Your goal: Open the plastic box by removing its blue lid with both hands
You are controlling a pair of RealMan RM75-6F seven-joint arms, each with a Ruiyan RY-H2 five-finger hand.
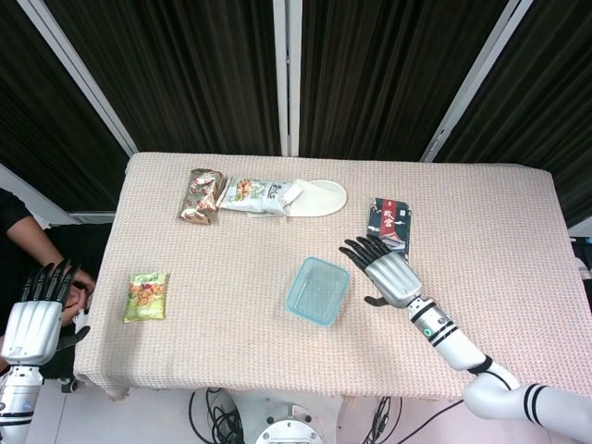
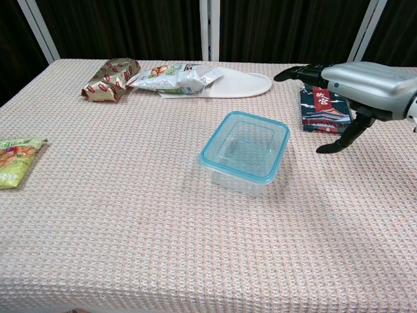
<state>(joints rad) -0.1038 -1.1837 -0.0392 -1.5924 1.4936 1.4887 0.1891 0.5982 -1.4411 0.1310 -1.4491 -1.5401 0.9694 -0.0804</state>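
Note:
The clear plastic box [image 1: 317,291] [image 2: 244,154] with its blue-rimmed lid on sits near the table's middle front. My right hand [image 1: 383,270] [image 2: 355,87] hovers open just to the right of the box, fingers spread and pointing away from me, not touching it. My left hand [image 1: 35,314] hangs open off the table's left edge, far from the box, and shows only in the head view.
A dark snack packet [image 1: 388,229] [image 2: 325,108] lies partly under my right hand. A green snack bag [image 1: 146,296] [image 2: 14,160] is at the front left. At the back lie a brown packet [image 1: 201,195], a pale bag [image 1: 251,196] and a white slipper [image 1: 320,197].

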